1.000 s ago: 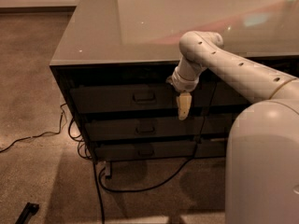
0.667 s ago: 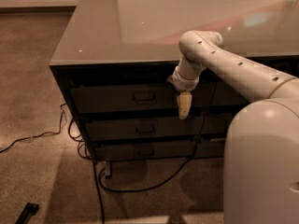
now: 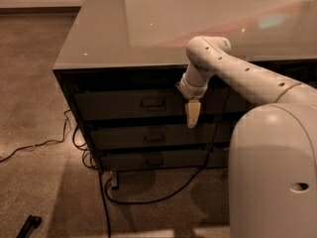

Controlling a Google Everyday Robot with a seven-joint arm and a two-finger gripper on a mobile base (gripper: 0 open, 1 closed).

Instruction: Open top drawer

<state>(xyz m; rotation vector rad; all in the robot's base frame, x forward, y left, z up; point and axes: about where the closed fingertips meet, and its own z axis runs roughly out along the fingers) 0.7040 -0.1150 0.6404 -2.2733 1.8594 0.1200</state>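
The top drawer (image 3: 124,104) is the uppermost of three dark drawer fronts under a grey glossy countertop (image 3: 148,29). It has a small rectangular pull handle (image 3: 153,103) at its centre and its front sits flush with the cabinet. My gripper (image 3: 192,116) hangs pointing downward in front of the drawer front, to the right of the handle and apart from it. It holds nothing that I can see.
Two shallower drawers (image 3: 148,137) sit below the top one. Black cables (image 3: 106,192) trail over the floor by the cabinet's base. A small dark object (image 3: 28,226) lies on the floor at the lower left. My white base (image 3: 275,177) fills the lower right.
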